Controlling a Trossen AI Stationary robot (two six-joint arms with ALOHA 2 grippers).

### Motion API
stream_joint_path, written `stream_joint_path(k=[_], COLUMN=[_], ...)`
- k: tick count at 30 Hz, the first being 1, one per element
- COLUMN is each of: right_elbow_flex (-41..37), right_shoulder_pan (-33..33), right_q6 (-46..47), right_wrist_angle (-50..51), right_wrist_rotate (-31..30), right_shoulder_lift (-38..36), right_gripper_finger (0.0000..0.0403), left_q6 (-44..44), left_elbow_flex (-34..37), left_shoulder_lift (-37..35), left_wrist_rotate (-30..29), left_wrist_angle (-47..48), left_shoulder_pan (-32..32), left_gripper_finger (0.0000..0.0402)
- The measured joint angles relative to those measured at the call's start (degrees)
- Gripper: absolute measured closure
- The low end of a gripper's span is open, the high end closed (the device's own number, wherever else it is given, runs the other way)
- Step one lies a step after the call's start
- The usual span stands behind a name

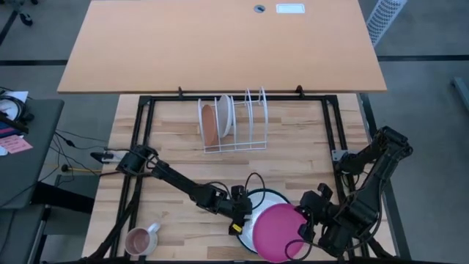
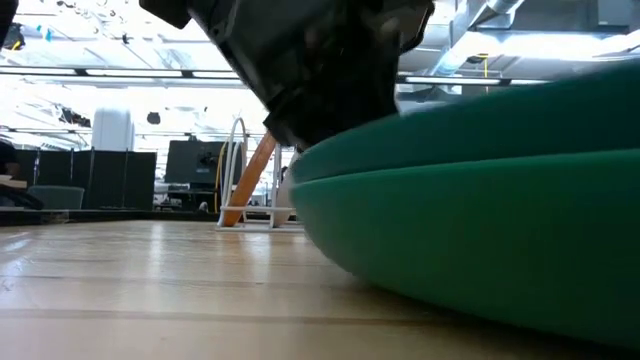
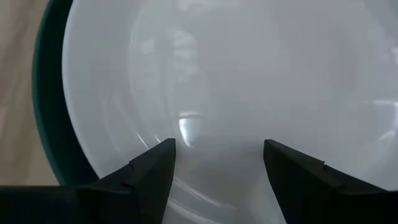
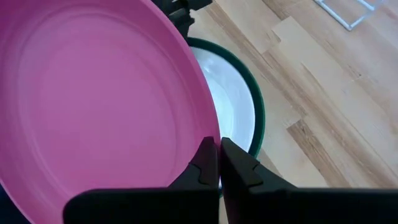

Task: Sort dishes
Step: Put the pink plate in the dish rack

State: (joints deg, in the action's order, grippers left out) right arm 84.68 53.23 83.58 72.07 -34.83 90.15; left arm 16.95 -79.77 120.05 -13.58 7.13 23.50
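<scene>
Plates are what I am sorting, and from above I am seeing the stack sitting at the near edge of the wooden table (image 1: 293, 158), between my two arms. Going from the biggest down: the dark green plate (image 1: 282, 195) is lying at the bottom with only its rim showing, the white plate (image 1: 249, 220) is resting inside it, and the magenta plate (image 1: 278, 231) is being held tilted above them. My right gripper (image 4: 219, 163) is pinching the magenta plate's rim, fingers nearly closed with only the thin edge between them. My left gripper (image 3: 217, 158) is hovering over the white plate with its fingers spread apart and gripping nothing.

I am judging these plates to be stiff, glossy and fairly slick, light enough for one arm but likely to chip or crack if dropped, so I am taking hold only at the rim, where the fingers can straddle the edge. A pinch at one point is leaving the plate free to swing, so I am expecting to move slowly.

Farther back the white wire rack (image 1: 242, 136) is standing upright, holding an orange-brown plate (image 1: 210, 123) and a white plate (image 1: 223, 116) on edge in its left slots, with the right slots open. Smallest, a pink mug (image 1: 139, 240) is sitting apart at the table's near left corner
</scene>
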Motion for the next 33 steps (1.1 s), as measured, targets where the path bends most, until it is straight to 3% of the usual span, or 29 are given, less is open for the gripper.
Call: stream_joint_path(k=[13, 33], right_elbow_flex=[-0.02, -0.02], right_shoulder_pan=[0.02, 0.37], right_q6=[0.01, 0.43], right_wrist_angle=[-0.08, -0.74], right_wrist_rotate=[0.00, 0.04], right_shoulder_lift=[0.00, 0.00], right_gripper_finger=[0.0401, 0.0401], left_q6=[0.30, -0.26], left_elbow_flex=[-0.04, 0.09], left_shoulder_lift=[-0.73, -3.52], left_wrist_rotate=[-3.50, -14.20], left_wrist_angle=[5.47, 18.98], left_shoulder_pan=[-0.74, -3.78], left_gripper_finger=[0.0165, 0.0165])
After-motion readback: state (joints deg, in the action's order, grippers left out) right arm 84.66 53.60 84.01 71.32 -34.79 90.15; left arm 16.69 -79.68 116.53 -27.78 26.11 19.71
